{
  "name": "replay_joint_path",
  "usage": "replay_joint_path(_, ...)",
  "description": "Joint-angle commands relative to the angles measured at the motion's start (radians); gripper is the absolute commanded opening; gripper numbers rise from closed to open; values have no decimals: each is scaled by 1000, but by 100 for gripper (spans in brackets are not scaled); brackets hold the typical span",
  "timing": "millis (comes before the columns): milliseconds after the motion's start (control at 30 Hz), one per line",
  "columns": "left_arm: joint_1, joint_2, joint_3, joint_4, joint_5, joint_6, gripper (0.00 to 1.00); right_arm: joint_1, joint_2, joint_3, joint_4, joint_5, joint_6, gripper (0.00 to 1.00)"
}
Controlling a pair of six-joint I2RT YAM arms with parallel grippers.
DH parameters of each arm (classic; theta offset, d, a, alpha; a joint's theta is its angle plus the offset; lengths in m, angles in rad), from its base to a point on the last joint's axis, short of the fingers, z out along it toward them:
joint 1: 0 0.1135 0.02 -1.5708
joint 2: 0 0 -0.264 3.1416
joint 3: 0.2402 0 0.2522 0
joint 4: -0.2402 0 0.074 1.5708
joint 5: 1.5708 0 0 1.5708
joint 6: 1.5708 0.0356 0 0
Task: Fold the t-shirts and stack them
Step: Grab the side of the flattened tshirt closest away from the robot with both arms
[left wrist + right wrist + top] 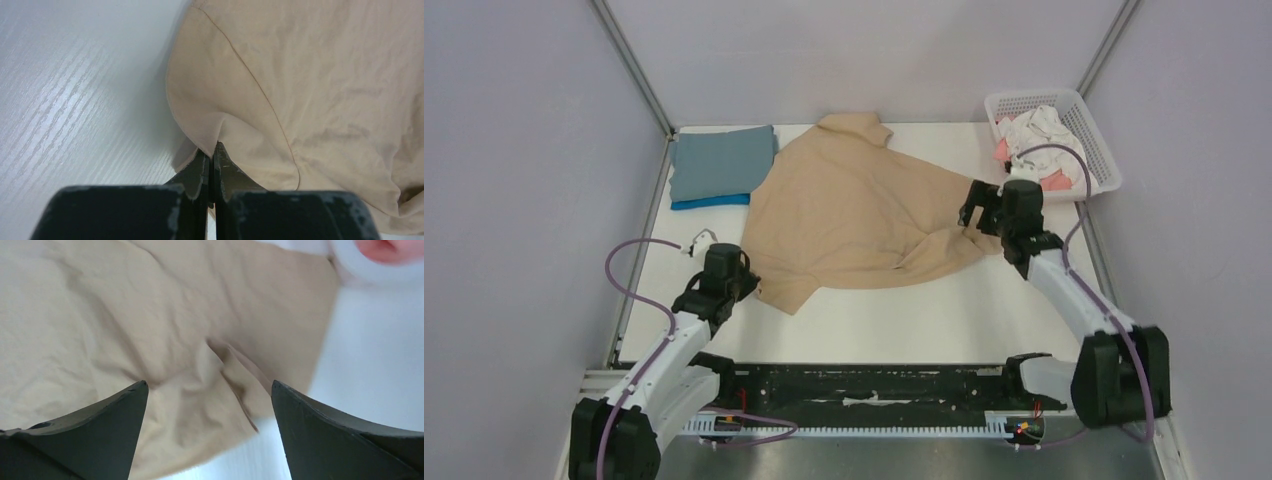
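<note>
**Flattening the tan t-shirt (854, 210) before its first fold, it seems.**
It lies left of the white lattice basket (1096, 140). The left gripper (212, 152) pinches its corner farthest from the basket, and the right gripper (210, 385) gapes over the basket-side hem (rumpled), probably next to clamp and tug taut.

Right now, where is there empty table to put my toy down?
The biggest bare strip runs along the near edge of the table, between the tan shirt and the black base rail. A smaller patch lies far back, between its collar and the basket. The tan shirt crowds the middle; the folded grey-blue shirt fills the far left corner.
</note>
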Motion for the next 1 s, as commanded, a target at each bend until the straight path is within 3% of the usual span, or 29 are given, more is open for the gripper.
replay_joint_path(0,6,-7,14,51,0,-16,2,-15,-238,-253,-128,178,23,97)
replay_joint_path(167,6,-7,10,61,24,-14,2,-48,-289,-405,-17,67,84,94)
replay_joint_path(333,6,-13,5,53,23,-14,2,-52,-169,-390,123,-6,131,72)
replay_joint_path(500,6,-22,2,52,23,-14,2,-52,-118,-395,188,-48,162,63)
replay_joint_path(967,6,-16,-1,61,26,-12,2,-53,-115,-429,266,-82,251,62)
